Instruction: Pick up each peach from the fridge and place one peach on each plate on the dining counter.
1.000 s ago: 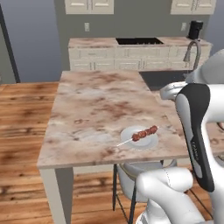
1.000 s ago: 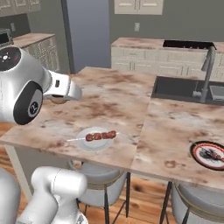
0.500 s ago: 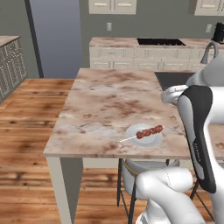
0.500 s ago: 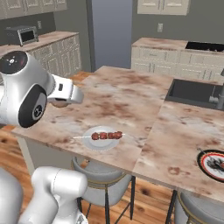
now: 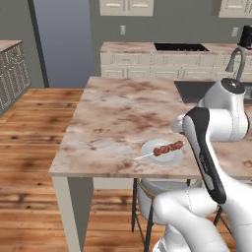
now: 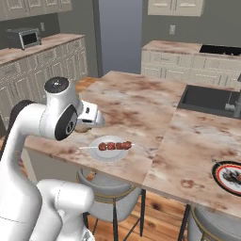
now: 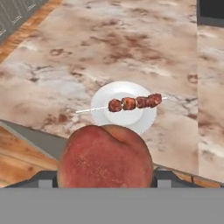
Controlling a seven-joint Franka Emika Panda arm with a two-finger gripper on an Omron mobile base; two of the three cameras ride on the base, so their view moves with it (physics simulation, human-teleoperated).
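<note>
So the end effector (image 7: 105,175) is clamped on a peach (image 7: 105,159), hovering off the near edge of the marble tabletop (image 5: 118,113). The pale plate (image 7: 124,107) already has a meat skewer (image 7: 134,103) across it. Drop the peach there and I'd bet it bumps the skewer or rolls off the rim.

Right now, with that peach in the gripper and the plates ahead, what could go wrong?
The white plate already carries a meat skewer across its middle, so a peach set there may land on the skewer and roll off onto the dining counter. That plate sits near the counter's front edge, so a rolling peach could drop to the floor. The patterned plate sits far to the right.
</note>
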